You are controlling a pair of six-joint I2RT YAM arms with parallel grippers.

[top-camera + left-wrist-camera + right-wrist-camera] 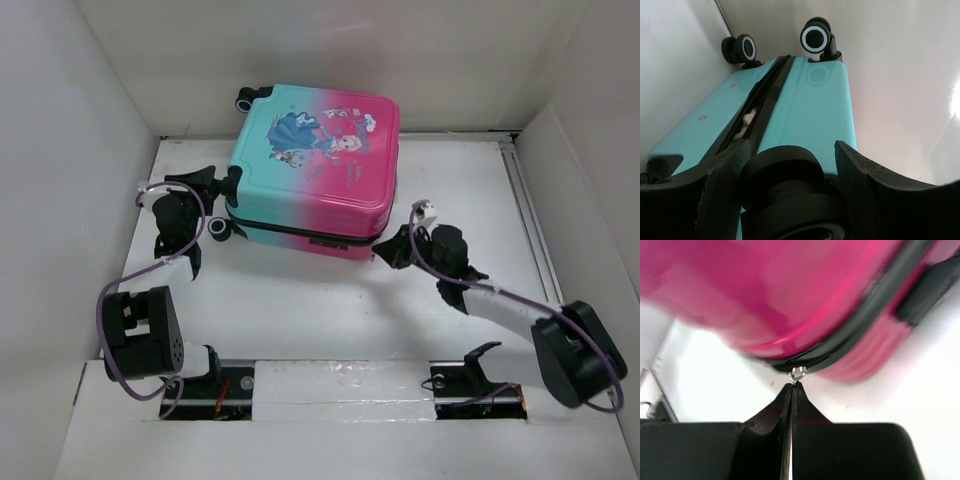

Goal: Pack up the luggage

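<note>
The luggage [315, 165] lies flat at the back of the white table, teal on the left and pink on the right, print side up. My left gripper [212, 178] is at its near-left corner. In the left wrist view the left gripper [792, 150] has its jaws closed around a black wheel [782, 170]. Along the teal end the zipper seam [760, 107] gapes a little, with something pale inside. My right gripper [385, 250] is at the near-right pink corner. In the right wrist view the right gripper [792, 386] is shut on the silver zipper pull [797, 374] of the black zip line.
White walls close in the table on the left, back and right. A metal rail [525, 220] runs along the table's right side. Two more wheels [815, 37] stick out at the luggage's far teal end, close to the back wall.
</note>
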